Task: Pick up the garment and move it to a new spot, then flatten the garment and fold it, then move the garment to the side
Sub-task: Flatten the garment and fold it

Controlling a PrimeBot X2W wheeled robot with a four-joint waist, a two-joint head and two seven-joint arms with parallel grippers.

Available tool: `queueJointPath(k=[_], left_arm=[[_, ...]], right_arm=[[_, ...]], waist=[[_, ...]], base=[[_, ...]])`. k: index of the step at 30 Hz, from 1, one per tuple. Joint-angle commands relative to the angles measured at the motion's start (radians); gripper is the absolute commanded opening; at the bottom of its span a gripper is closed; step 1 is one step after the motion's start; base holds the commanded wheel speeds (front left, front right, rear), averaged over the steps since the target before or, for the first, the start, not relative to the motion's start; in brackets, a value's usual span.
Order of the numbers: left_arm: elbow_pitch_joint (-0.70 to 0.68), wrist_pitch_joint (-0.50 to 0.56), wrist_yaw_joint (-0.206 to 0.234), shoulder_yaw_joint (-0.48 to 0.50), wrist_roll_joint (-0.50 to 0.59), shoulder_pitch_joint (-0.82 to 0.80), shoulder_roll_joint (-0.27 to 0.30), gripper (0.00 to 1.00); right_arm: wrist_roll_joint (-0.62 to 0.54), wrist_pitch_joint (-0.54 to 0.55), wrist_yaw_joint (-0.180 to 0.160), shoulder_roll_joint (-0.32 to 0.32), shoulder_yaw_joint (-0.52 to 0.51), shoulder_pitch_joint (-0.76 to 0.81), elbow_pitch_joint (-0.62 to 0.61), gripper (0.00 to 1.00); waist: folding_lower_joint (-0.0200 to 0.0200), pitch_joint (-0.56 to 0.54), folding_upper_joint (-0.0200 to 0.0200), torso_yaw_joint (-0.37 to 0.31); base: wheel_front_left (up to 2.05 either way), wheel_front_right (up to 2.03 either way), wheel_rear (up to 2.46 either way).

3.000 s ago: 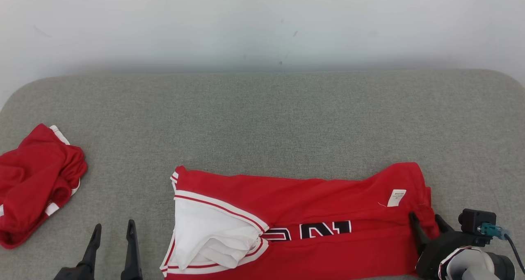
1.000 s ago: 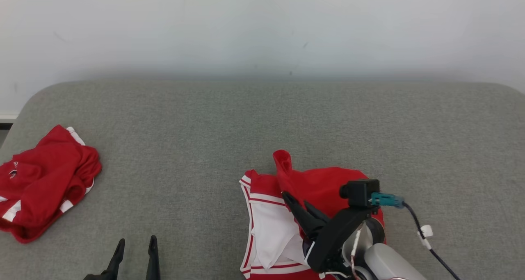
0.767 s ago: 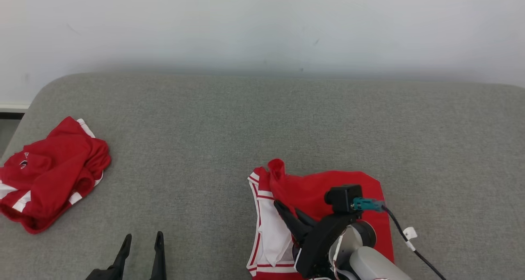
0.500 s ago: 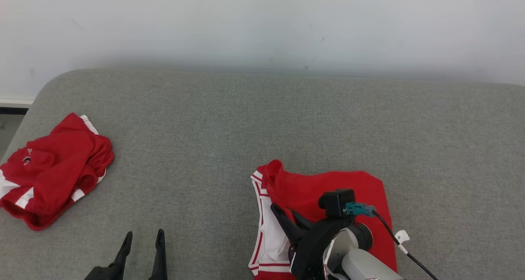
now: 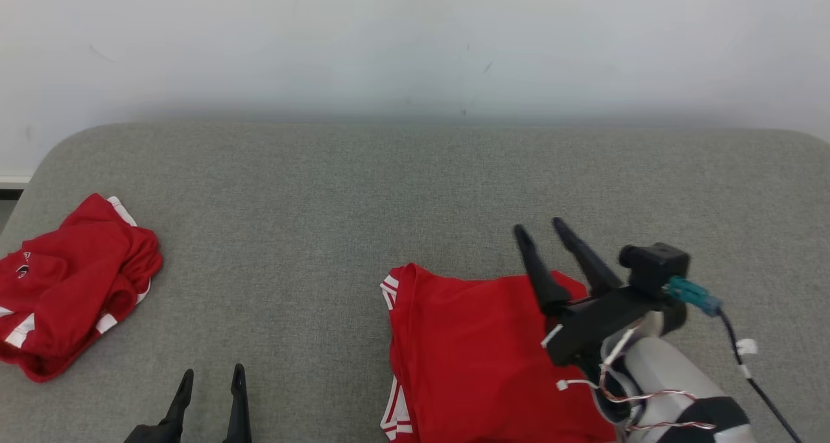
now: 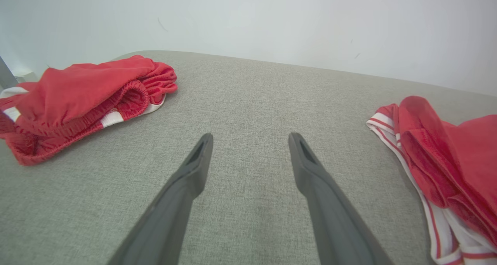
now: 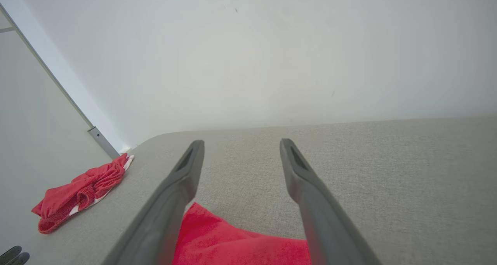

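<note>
Jaws on both grippers are spread apart, holding nothing. Left gripper [image 5: 213, 370] sits bottom left, folded red garment [image 5: 473, 352] lower right of centre, right gripper [image 5: 538, 226] reaching past its far edge. Left wrist view adds the fold's layered white-trimmed edge [image 6: 431, 222]; head view mostly flat red.

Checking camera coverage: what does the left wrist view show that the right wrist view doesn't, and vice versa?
Left wrist view: the white-and-red striped trim and stacked layers of the folded red garment. Right wrist view: the right gripper, open above that garment, plus a metal strip at the wall corner. Both: that garment, the crumpled red shorts, the grey cushion.
</note>
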Motion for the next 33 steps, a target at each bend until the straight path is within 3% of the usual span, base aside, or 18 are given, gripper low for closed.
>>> queueJointPath(k=[1,6,9,15,23,33], left_arm=[[-0.003,-0.003,0.001,0.003,0.007,0.014,-0.001,1.00],[-0.015,-0.003,0.003,0.012,0.010,0.020,-0.001,1.00],[-0.024,-0.003,0.004,0.020,0.010,0.031,-0.001,1.00],[-0.045,-0.003,0.010,0.036,0.009,0.039,-0.001,1.00],[-0.063,-0.003,0.015,0.027,0.014,0.057,-0.001,1.00],[-0.071,-0.003,0.014,0.006,0.031,0.076,-0.001,1.00]], right_arm=[[-0.007,-0.004,-0.002,-0.003,-0.009,0.024,-0.004,1.00],[-0.060,-0.010,-0.002,-0.046,-0.152,0.115,-0.058,1.00],[-0.160,-0.008,-0.002,-0.044,-0.263,0.196,-0.126,1.00],[-0.326,-0.008,-0.002,0.046,-0.446,0.343,-0.270,1.00],[-0.411,-0.009,-0.002,0.114,-0.477,0.469,-0.331,1.00],[-0.450,-0.009,-0.002,0.149,-0.488,0.537,-0.348,1.00]], waist=[[-0.0001,-0.002,0.0000,-0.002],[-0.0001,-0.007,0.0000,-0.003],[-0.0001,-0.007,0.0000,-0.009],[-0.0001,-0.009,0.0000,-0.034],[-0.0001,-0.026,0.0000,-0.064],[-0.0001,-0.049,0.0000,-0.080]], base=[[0.00,0.00,0.00],[0.00,0.00,0.00],[0.00,0.00,0.00],[0.00,0.00,0.00],[0.00,0.00,0.00],[0.00,0.00,0.00]])
